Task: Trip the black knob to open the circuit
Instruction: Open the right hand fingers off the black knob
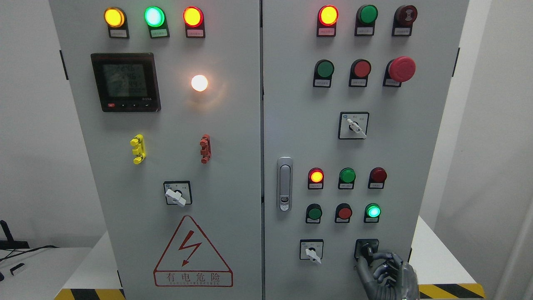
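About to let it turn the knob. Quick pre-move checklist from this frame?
1. Right hand at the black knob, lower right of the panel: ok, fingers reach up to it.
2. Firm grasp on the knob: cannot tell, the fingertips touch or overlap it but no closed grip shows.
3. Knob position before the turn: cannot tell, it is dark and partly covered by the fingers.
4. Neighbouring white selector switch to the left free of the hand: ok, clear gap.
5. Green lit indicator above the knob on, as a reference for the trip: ok.
6. Left hand out of the way: ok, it is not in view.
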`<state>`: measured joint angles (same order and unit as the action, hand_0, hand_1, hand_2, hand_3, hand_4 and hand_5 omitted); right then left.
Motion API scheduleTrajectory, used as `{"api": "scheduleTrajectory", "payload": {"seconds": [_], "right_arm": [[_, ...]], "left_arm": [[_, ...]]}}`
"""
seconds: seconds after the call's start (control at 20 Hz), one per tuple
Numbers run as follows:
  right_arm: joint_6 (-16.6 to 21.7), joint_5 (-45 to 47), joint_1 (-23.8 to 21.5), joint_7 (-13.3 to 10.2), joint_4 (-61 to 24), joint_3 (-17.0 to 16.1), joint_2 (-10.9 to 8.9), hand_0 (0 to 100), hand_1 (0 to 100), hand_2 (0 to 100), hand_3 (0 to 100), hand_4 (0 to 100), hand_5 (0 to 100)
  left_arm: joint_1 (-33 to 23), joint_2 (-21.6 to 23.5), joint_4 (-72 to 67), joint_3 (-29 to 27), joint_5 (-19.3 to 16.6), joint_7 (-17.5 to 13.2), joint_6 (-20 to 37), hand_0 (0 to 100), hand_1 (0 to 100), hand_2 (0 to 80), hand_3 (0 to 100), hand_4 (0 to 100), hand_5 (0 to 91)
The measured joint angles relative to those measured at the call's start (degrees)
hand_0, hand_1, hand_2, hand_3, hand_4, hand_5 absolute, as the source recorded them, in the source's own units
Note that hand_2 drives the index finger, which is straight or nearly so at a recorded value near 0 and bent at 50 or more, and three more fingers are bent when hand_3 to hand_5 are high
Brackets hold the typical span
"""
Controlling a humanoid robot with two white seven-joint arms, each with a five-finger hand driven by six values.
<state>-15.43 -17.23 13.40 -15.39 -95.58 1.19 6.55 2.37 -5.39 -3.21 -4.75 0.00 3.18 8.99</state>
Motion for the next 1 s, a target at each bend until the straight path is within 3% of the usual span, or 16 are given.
{"api": "scheduleTrajectory", "payload": {"seconds": [1.0], "right_arm": [[1.73, -1.84, -0.24, -0.35, 0.77, -0.98, -0.58, 35, 73, 49, 85, 89, 99]], "left_arm": [[0.00, 0.00, 0.01, 0.00, 0.00, 0.00, 0.00, 12, 39, 0.0, 0, 0, 0.0]]}}
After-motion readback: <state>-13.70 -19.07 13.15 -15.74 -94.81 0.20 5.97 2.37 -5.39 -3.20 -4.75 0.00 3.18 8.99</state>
